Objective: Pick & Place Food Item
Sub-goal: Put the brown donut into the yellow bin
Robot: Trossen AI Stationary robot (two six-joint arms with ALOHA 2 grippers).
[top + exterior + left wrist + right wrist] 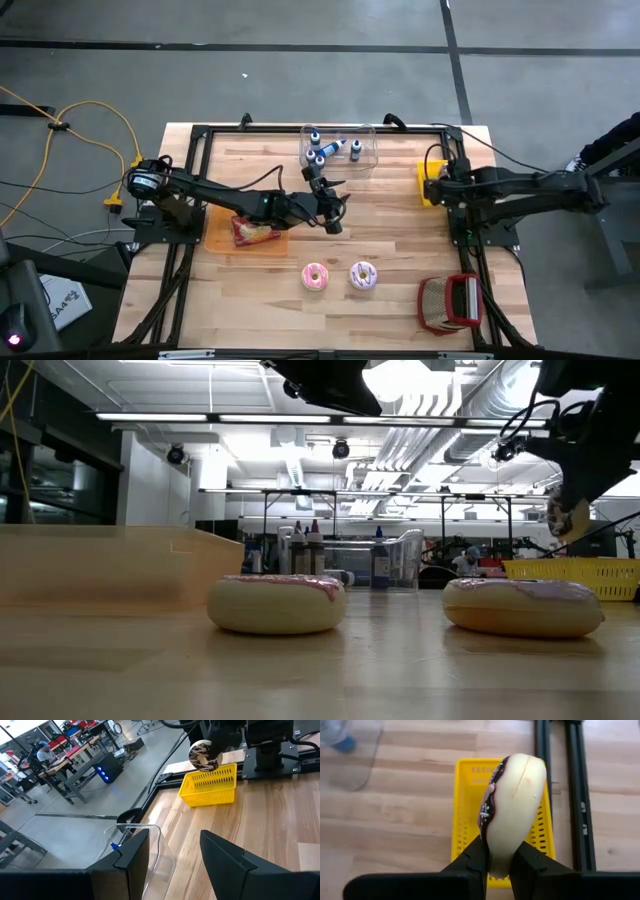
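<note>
On the counter [400, 250], going left to right: a bag [254, 232] lies in an orange bin [222, 238] at about 9 o'clock from the counter's middle. The left hand [334, 208] hangs near the middle, just at 6 o'clock of the clear bin [362, 140] of bottles [318, 150], its fingers [235, 865] apart with nothing between them. At 6 o'clock from it two frosted donuts lie flat: the pink donut [315, 276] and, just beside it at 3 o'clock, the purple donut [362, 275]. At 3 o'clock from the middle the right hand [501, 862] is over the yellow basket [465, 815], clamped on a third donut [512, 805]. This dark donut is held on edge above the basket, not touching it: its flat faces turned sideways, its long axis running up out of the fingers and away from the wrist, dark frosting with sprinkles on one face, pale underside on the other. At 5 o'clock, near the counter's corner, sits a red toy accordion.
</note>
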